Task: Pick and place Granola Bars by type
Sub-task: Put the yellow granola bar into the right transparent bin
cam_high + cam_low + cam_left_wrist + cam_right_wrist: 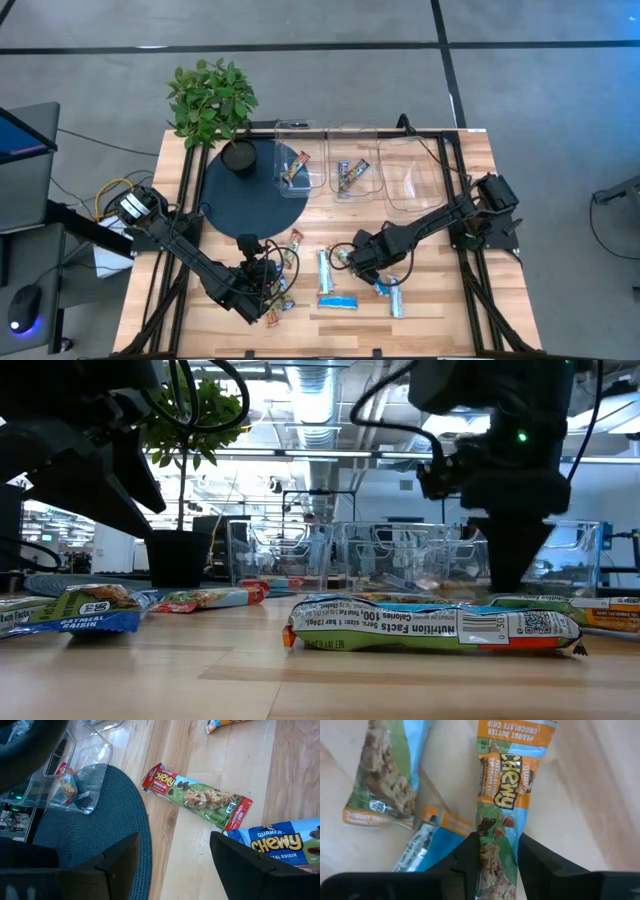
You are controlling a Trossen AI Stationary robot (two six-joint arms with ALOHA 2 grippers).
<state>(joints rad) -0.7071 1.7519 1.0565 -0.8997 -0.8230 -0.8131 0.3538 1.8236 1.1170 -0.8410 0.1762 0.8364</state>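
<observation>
- Nearest the table's front edge, loose granola bars (337,301) lie flat on the wooden table (440,300); in the low view one bar (432,627) lies label outward across the foreground.
- Left gripper (266,290) sits low at front left, fingers apart, nothing between them; a red-ended bar (196,796) and a blue raisin bar (280,842) lie just ahead of it.
- Right gripper (498,857), at front centre, is pinched onto an orange peanut-butter bar (503,795); two further bars (385,775) lie beside it.
- Mid-table, a dark round mat (240,190) lies left of centre.
- Farthest back, three clear tubs (350,165) stand in a row: the left one overlaps the mat and holds one bar (294,170), the middle one holds two.
- A potted plant (212,100) occupies the back left corner.
</observation>
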